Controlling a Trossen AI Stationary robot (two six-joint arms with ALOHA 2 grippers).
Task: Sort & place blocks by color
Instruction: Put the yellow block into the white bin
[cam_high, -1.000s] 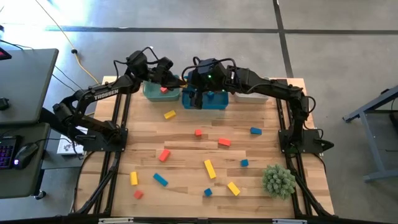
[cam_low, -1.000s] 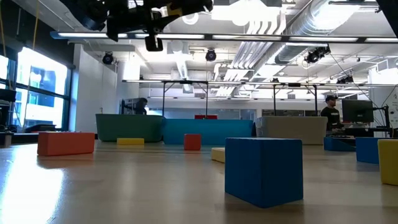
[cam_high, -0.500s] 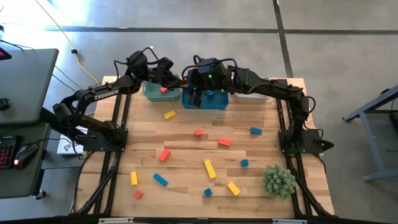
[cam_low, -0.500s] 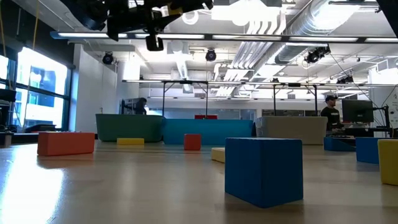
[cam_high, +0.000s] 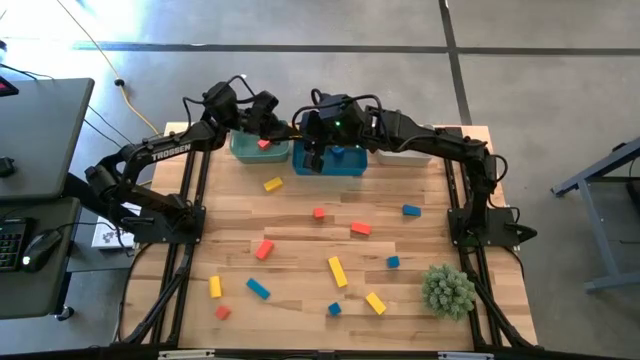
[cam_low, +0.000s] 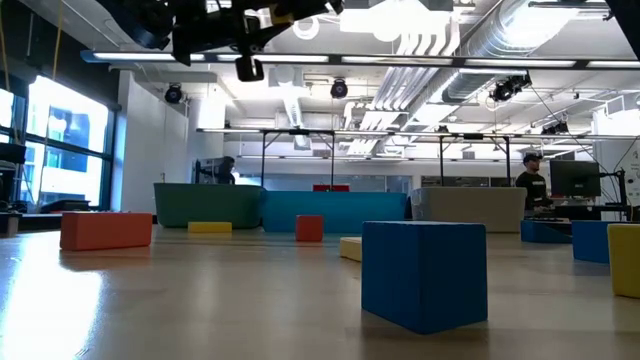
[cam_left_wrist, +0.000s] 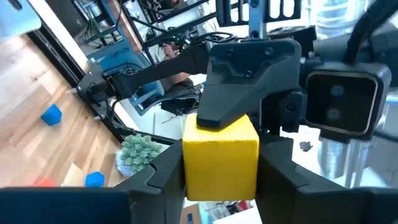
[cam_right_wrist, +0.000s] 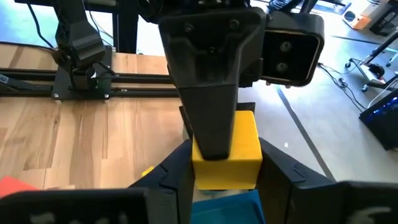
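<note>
A yellow block (cam_left_wrist: 221, 158) hangs in the air between both grippers, above the bins at the table's far edge. My left gripper (cam_high: 286, 127) comes in from the left and my right gripper (cam_high: 306, 137) from the right, and both are shut on the block. A red block (cam_high: 263, 144) lies in the teal bin (cam_high: 245, 150). The blue bin (cam_high: 345, 163) and a pale bin (cam_high: 405, 155) stand beside it. Several red, blue and yellow blocks lie scattered on the wooden table, among them a yellow one (cam_high: 272, 184) and a red one (cam_high: 264, 249). My left gripper has the yellow block pinched between its two fingers (cam_left_wrist: 163, 174), on two opposite side faces (cam_left_wrist: 189, 162). The block is lifted clear and sits level. My right gripper pinches the same block by its other two side faces (cam_right_wrist: 249, 155), between its fingers (cam_right_wrist: 177, 171), crosswise to the left gripper's fingers. One left finger (cam_right_wrist: 211, 81) lies over the face toward the right wrist camera.
A spiky green plant ball (cam_high: 448, 290) sits at the table's near right. A large-looking blue block (cam_low: 423, 273) stands close to the low camera. People and desks show in the room behind. A monitor desk stands left of the table.
</note>
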